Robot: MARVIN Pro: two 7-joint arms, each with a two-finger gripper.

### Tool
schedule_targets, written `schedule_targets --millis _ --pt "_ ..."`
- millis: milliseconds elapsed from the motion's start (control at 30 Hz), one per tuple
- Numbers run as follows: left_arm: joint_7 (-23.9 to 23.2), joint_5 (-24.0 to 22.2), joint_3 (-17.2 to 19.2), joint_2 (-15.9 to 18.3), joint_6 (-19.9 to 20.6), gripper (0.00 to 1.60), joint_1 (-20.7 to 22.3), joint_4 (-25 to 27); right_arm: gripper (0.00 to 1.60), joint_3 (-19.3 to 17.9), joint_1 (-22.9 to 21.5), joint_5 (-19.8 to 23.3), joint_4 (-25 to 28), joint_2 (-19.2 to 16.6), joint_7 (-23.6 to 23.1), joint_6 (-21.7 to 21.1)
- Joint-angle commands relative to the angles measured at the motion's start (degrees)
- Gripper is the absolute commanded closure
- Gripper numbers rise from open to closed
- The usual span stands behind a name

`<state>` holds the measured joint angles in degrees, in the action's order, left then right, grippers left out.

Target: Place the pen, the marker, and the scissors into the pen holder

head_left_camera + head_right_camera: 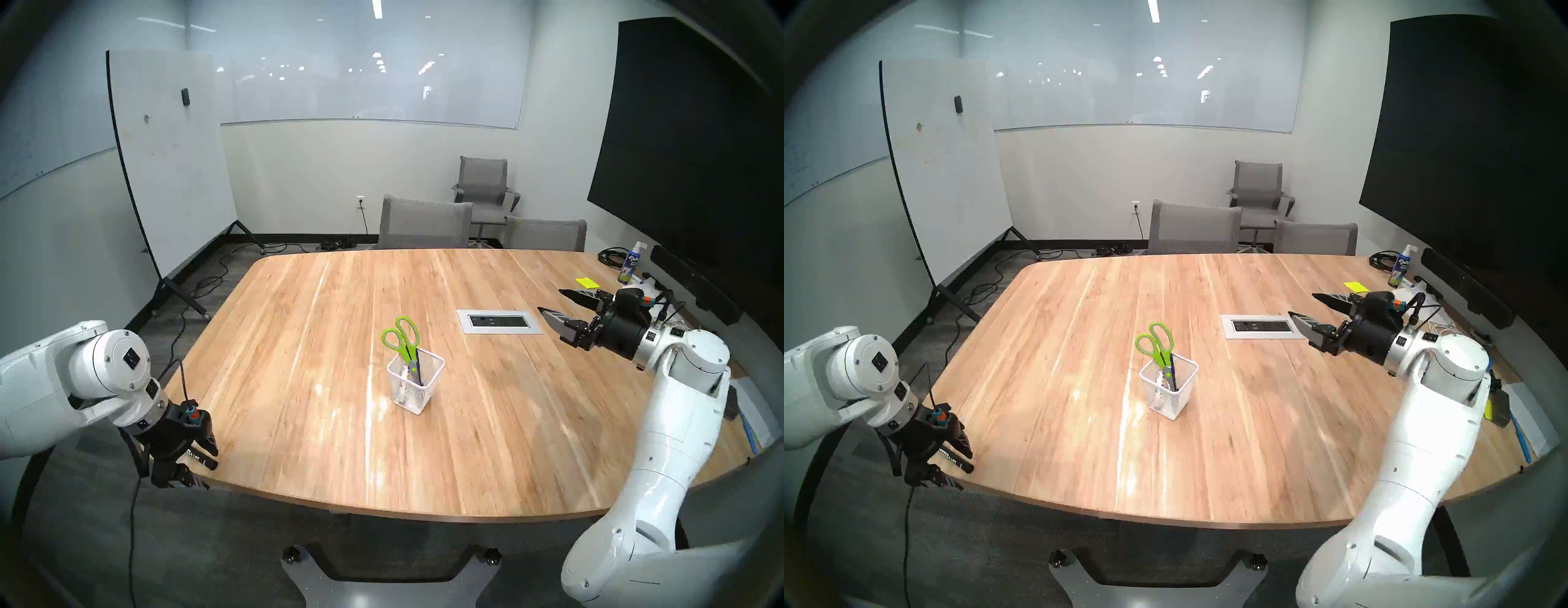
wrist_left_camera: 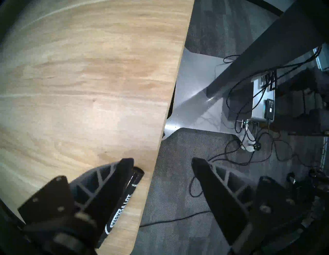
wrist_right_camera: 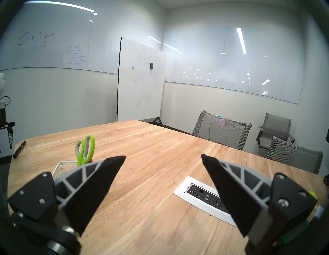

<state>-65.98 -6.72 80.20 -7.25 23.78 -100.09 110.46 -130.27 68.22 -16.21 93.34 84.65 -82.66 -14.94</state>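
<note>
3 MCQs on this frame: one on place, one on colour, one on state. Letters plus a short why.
1. Where does the black marker lie?
A. in the pen holder
B. at the table's near left corner
C. by the power outlet panel

2. What colour are the handles of the scissors?
A. lime green
B. red
C. blue

3. How does the right gripper stand?
A. shut on the scissors
B. shut, empty
C. open, empty

1 B: it rests on the wood under the left gripper.
2 A: green loops stick out of the pen holder.
3 C: fingers spread, nothing between.
</note>
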Motion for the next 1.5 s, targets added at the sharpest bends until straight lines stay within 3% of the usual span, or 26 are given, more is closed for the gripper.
schedule_targets --millis 0,767,1467 --pt "0.37 0.95 1.82 0.78 -3.22 0.37 -3.64 -0.29 0.0 0.12 -0.78 0.41 0.72 0.0 -0.08 0.03" --pt "5.09 0.4 7.36 1.07 -10.08 0.33 -11.14 -4.85 0.0 0.12 -0.79 0.43 0.74 0.01 -0.09 0.02" --pt "10.75 -0.77 15.59 -0.11 -17.19 0.3 -19.24 -6.18 0.0 0.09 -0.8 0.49 0.81 0.05 -0.11 -0.01"
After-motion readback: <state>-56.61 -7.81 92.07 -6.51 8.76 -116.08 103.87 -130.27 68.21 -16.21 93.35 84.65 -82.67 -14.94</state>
